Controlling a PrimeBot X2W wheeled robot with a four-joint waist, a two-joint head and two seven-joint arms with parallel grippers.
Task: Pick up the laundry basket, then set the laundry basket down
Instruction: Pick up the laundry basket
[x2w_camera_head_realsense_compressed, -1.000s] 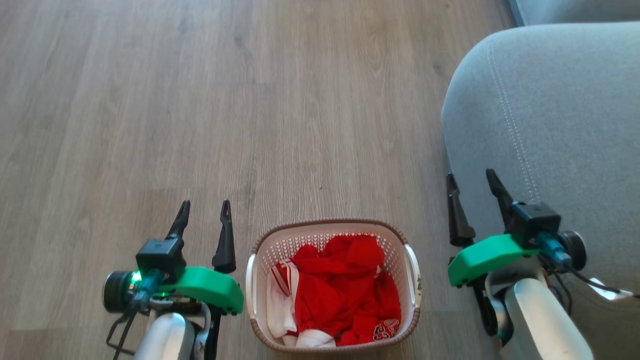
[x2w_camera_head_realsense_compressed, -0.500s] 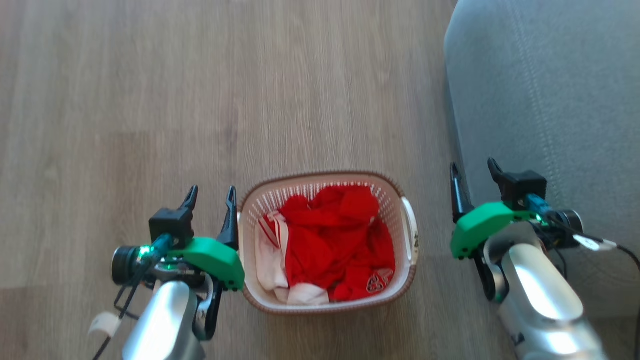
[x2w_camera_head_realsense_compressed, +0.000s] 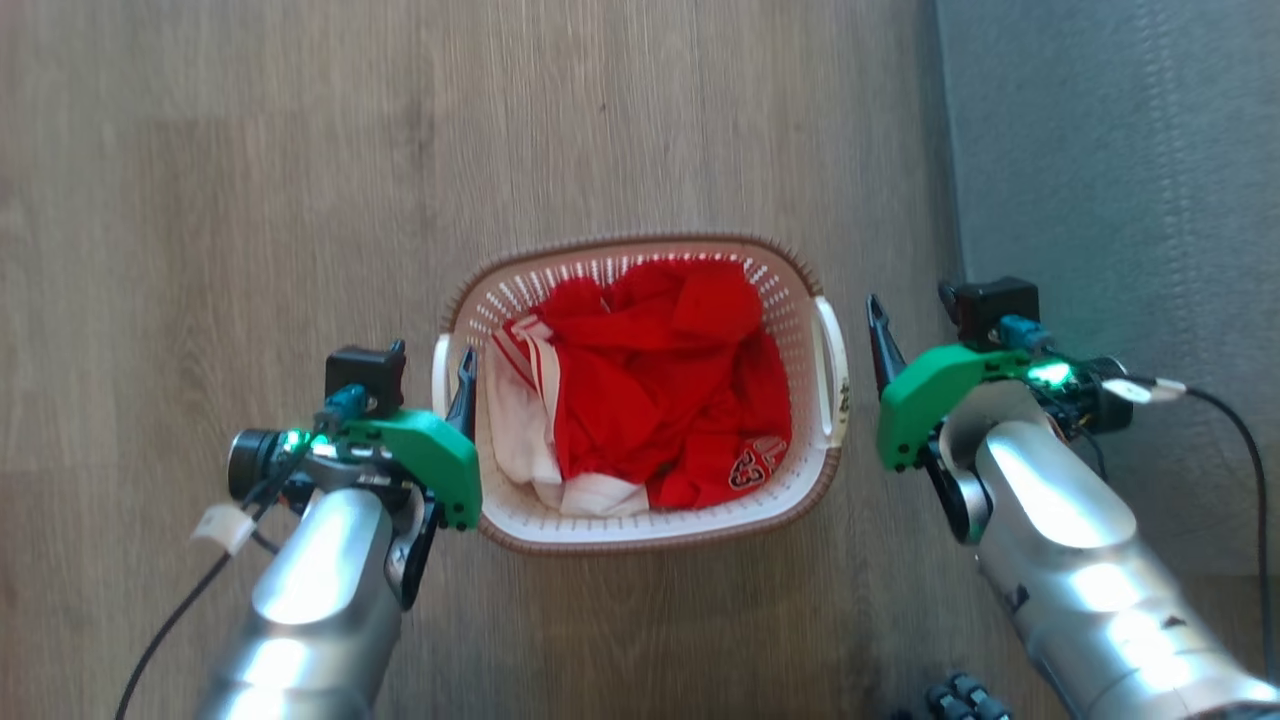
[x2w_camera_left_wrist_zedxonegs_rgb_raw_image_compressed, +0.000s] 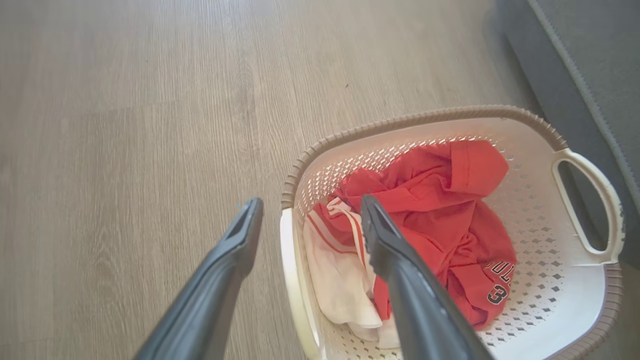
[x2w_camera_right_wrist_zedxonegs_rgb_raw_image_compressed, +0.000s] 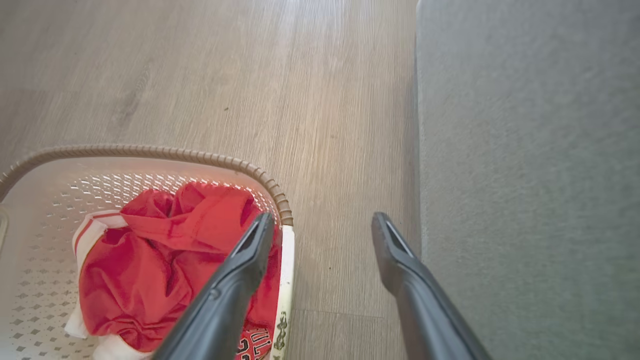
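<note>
I've got the laundry basket (x2w_camera_head_realsense_compressed: 640, 538) sitting on the wooden floor (x2w_camera_head_realsense_compressed: 200, 200), square between my two arms in the head view. Red clothes (x2w_camera_head_realsense_compressed: 650, 400) are heaped inside it, with a white piece (x2w_camera_head_realsense_compressed: 510, 425) tucked along the left wall.

Left gripper (x2w_camera_head_realsense_compressed: 432, 362) is open, jaws spread wide. On the left wrist view the gripper (x2w_camera_left_wrist_zedxonegs_rgb_raw_image_compressed: 311, 205) straddles the basket's left edge. One finger (x2w_camera_left_wrist_zedxonegs_rgb_raw_image_compressed: 225, 270) is out over bare floor and the other finger (x2w_camera_left_wrist_zedxonegs_rgb_raw_image_compressed: 400, 270) is over the clothes. The white left handle (x2w_camera_left_wrist_zedxonegs_rgb_raw_image_compressed: 290, 265) runs between them. I can't tell from here whether either finger is touching the plastic.

Right gripper (x2w_camera_head_realsense_compressed: 908, 298) is open too. Its wrist view shows the gripper (x2w_camera_right_wrist_zedxonegs_rgb_raw_image_compressed: 322, 218) with the inner finger (x2w_camera_right_wrist_zedxonegs_rgb_raw_image_compressed: 235, 280) over the basket's right edge, just above the right handle (x2w_camera_right_wrist_zedxonegs_rgb_raw_image_compressed: 286, 280). The outer finger (x2w_camera_right_wrist_zedxonegs_rgb_raw_image_compressed: 405, 280) hangs over the strip of floor between the basket and the grey sofa (x2w_camera_right_wrist_zedxonegs_rgb_raw_image_compressed: 525, 175). Contact there is not clear to me either.

The sofa stands close on the basket's right side, near the brown rim (x2w_camera_right_wrist_zedxonegs_rgb_raw_image_compressed: 150, 150) but apart from it. Both grippers are empty, and the basket stands upright and level on the floor.
</note>
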